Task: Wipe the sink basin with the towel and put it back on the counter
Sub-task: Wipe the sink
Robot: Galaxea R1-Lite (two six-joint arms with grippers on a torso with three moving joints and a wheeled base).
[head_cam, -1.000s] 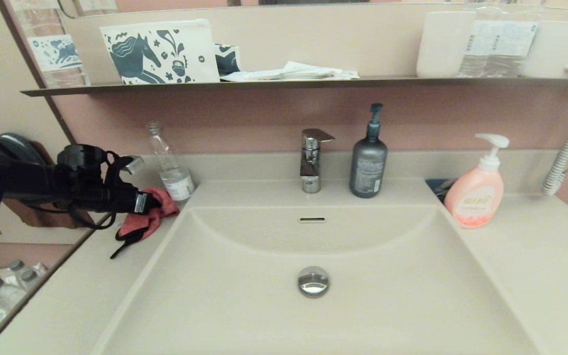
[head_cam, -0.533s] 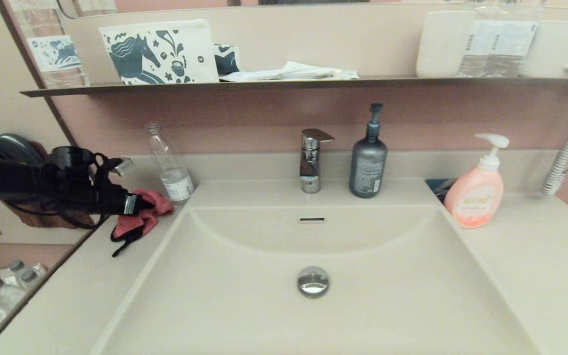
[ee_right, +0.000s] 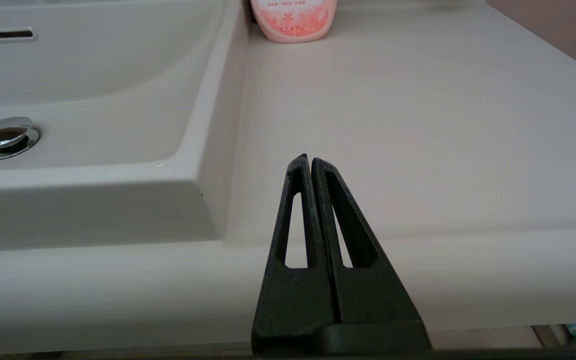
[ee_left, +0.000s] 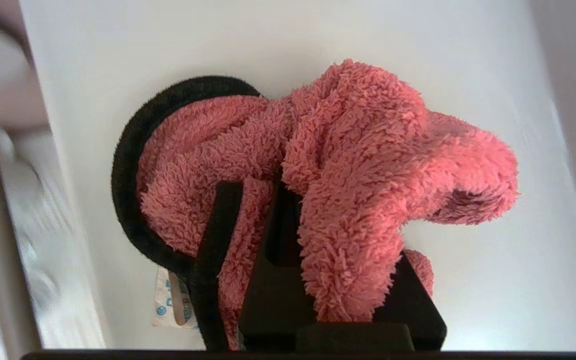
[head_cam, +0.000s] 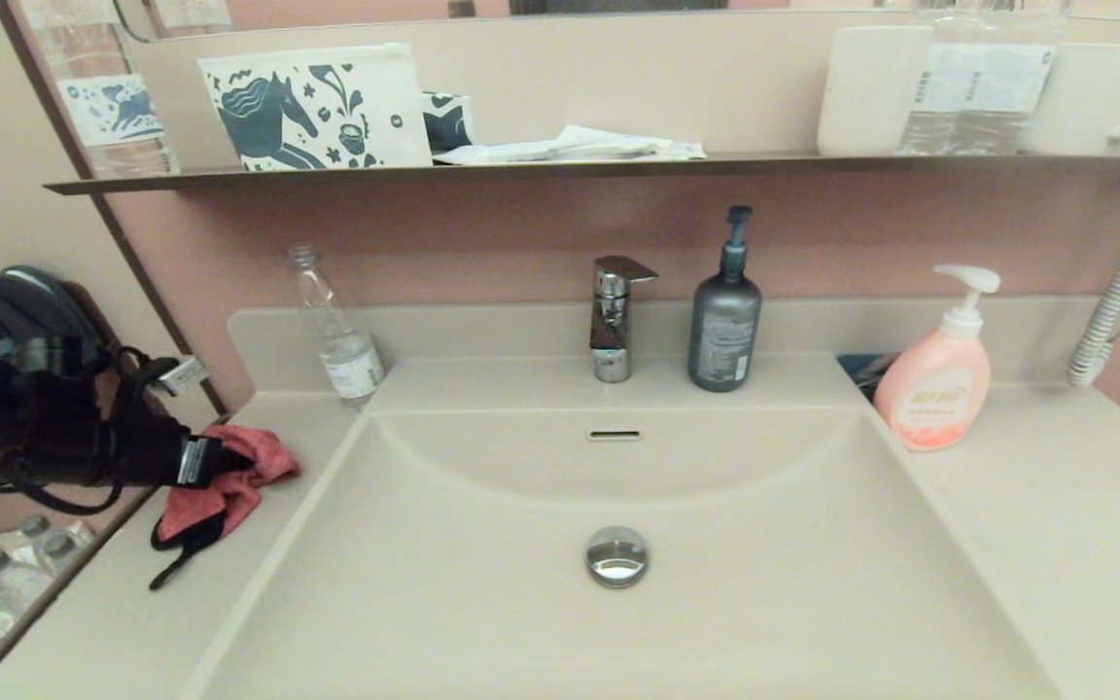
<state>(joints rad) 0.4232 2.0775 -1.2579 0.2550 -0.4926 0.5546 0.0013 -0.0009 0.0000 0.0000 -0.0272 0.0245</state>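
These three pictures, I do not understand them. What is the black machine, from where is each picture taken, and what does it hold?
It is a robot with two arms, standing before a bathroom sink. The wide picture comes from a camera on its head. The other two come from cameras on its wrists, looking along the fingers.

The left gripper, at the counter's left side, is shut on the towel, a fuzzy coral-red cloth with black trim. The towel hangs over the counter, not in the sink basin.

The right gripper is shut and empty, parked low at the counter's front edge, right of the basin.

On the counter stand a clear bottle, the faucet, a grey pump bottle and a pink soap bottle.
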